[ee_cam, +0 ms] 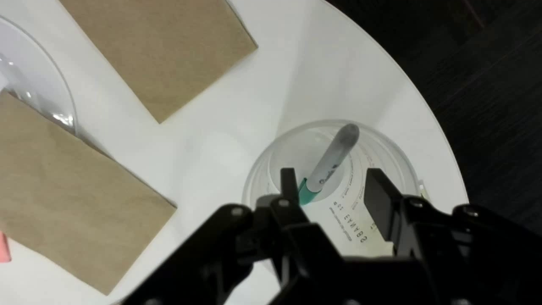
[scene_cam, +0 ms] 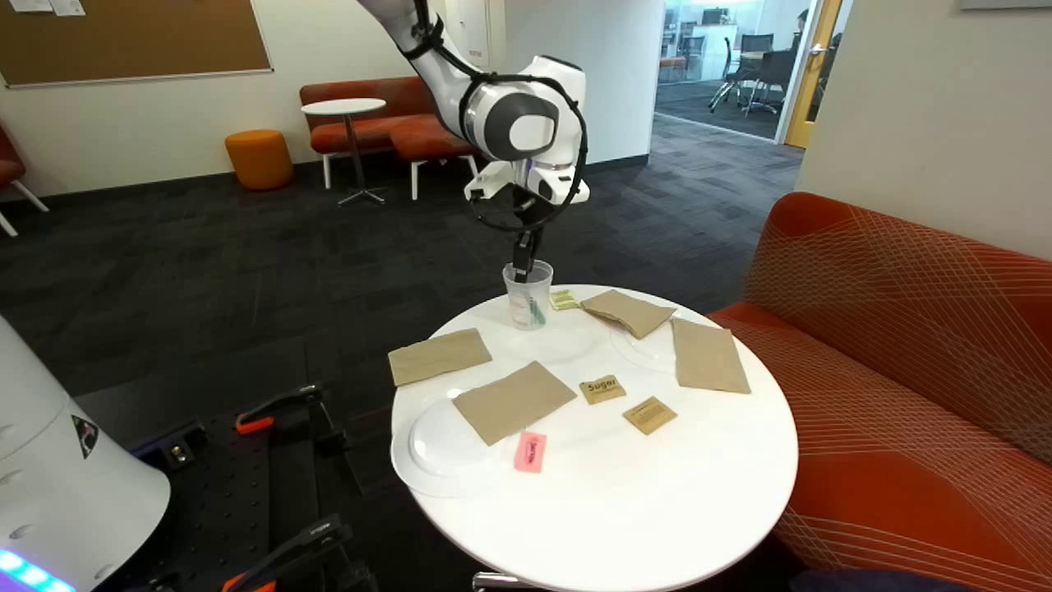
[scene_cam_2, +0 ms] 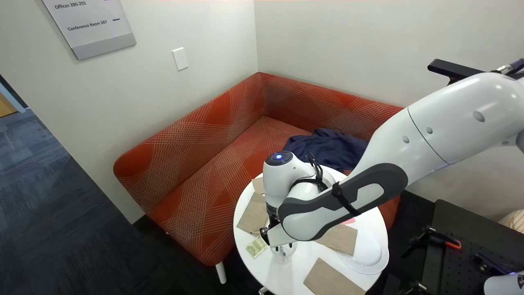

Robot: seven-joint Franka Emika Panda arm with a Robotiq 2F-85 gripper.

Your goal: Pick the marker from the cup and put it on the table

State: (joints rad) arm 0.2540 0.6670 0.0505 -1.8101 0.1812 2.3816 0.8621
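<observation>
Wrist view, far left: a clear plate (ee_cam: 36,63) lies toward ten o'clock from the cup (ee_cam: 349,224), and the lower napkin (ee_cam: 80,199), at nine, overlaps its rim, I suppose as one place setting; the upper napkin (ee_cam: 165,51) lies on the white table (ee_cam: 220,97) between ten and eleven, apart from the cup. Next comes my pincer (ee_cam: 332,178), spread, pinching nothing; its fingers stand at nine and three o'clock at the cup's mouth, parted, I judge, so that a slim barrel can pass between them; the marker (ee_cam: 329,164) is inside the cup, tilted, grey end up toward one, green end down toward seven; it leans, I take it, because so thin a thing cannot stand unaided, and that lean offers me a raised end to grip; how deep my fingertips reach I cannot say, the clear plastic confusing the depth. Further right, at three, lies a yellow packet (scene_cam: 565,299), shown just beside the cup in an exterior view; beyond it the table's edge curves close, dark floor (ee_cam: 491,110) outside; so I would lift straight up, then swing toward ten before setting the marker down.
</observation>
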